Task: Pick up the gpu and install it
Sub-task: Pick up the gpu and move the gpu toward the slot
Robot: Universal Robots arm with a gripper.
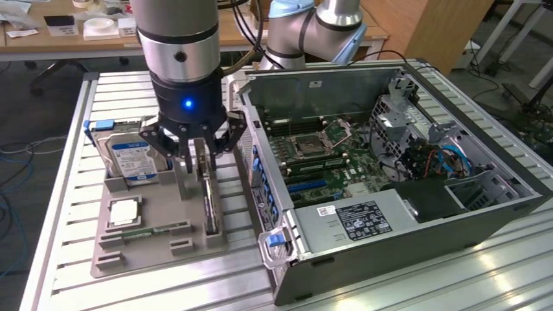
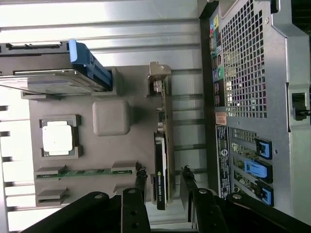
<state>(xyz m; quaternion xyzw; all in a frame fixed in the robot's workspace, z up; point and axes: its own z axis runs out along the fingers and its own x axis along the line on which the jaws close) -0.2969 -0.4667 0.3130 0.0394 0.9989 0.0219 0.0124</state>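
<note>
The wrist view settles the grip: the gripper [image 2: 164,178] stands part-open, a finger on each side of the gpu [image 2: 161,160] with a small gap between, so nothing is held. The card stands on edge in the grey tray [image 1: 129,259], near the hard drive [image 1: 134,159]. The exterior view adds the open computer case [image 1: 389,220] on its right, motherboard [image 1: 320,155] bare. Everything rests on a ribbed metal table [image 1: 155,288] — a wooden desk [image 1: 121,42] behind.

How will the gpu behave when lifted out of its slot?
Probably stiff: the gpu is a thin flat board with a metal bracket. Standing on edge in the grey tray, it may tip sideways if nudged unevenly. Likely fragile along its exposed circuit edge, so the fingers flanking it should squeeze gently.
</note>
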